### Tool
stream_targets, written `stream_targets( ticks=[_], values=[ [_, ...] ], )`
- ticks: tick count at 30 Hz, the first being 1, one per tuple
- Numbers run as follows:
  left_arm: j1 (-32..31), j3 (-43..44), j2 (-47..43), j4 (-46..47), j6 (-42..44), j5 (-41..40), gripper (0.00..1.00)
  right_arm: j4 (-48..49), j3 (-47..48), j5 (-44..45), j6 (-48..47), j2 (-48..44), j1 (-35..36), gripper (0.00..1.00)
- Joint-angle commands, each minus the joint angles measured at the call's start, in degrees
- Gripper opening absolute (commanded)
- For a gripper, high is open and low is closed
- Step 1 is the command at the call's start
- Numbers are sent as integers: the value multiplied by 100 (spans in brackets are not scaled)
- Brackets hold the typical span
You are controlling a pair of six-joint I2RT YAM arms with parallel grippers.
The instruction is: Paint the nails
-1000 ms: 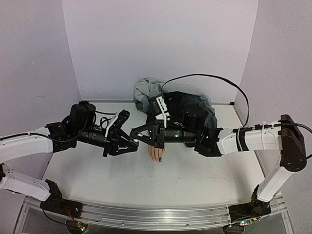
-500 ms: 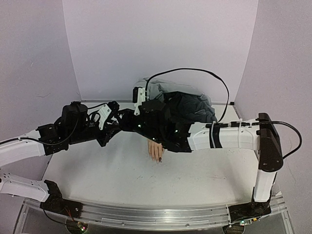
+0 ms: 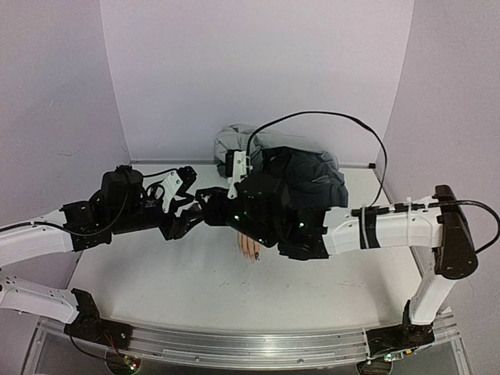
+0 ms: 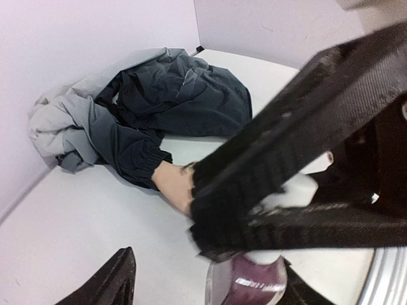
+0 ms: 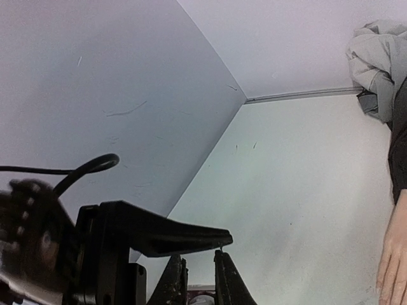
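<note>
The pale mannequin hand (image 3: 249, 247) lies palm down at the table's middle, its sleeve end under the right arm. One dark-polished nail (image 3: 255, 256) shows at its near fingertips; the other nails are too small to tell. To its left, the two grippers meet. My right gripper (image 3: 205, 209) is shut on the white cap (image 4: 296, 190) of a small dark purple polish bottle (image 4: 251, 286). My left gripper (image 4: 203, 289) stands open around the bottle, its left finger (image 4: 108, 283) well clear of the glass. In the right wrist view the hand (image 5: 391, 260) is at the right edge.
A heap of grey and dark clothing (image 3: 293, 168) lies at the back, covering the mannequin's forearm. White walls (image 3: 70, 117) close in the table at the left, back and right. The right arm's cable (image 3: 328, 117) loops above the heap.
Both grippers stayed in about the same place. The left gripper, shut until half a second ago, has opened off the bottle. The right gripper stays shut.
</note>
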Motion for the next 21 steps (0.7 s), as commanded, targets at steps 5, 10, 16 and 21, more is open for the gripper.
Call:
stream_targets(
  ticks=[5,10,16,21],
  values=[
    [58,222,-113,650,-337,293,97,66,-1871,756,-507,-1647,-618,0],
    [58,183,-165,651,-326,7,99,-687,-2969,1593,-180,-2255,-961,0],
    [58,221,-18,651,-383,-283,100,-1136,-4309,2044,791,-2810,-1323,0],
    [59,248,92,642,-457,-381,99,-1163,-5086,2170,1408,-2878,-1509,0]
  ],
)
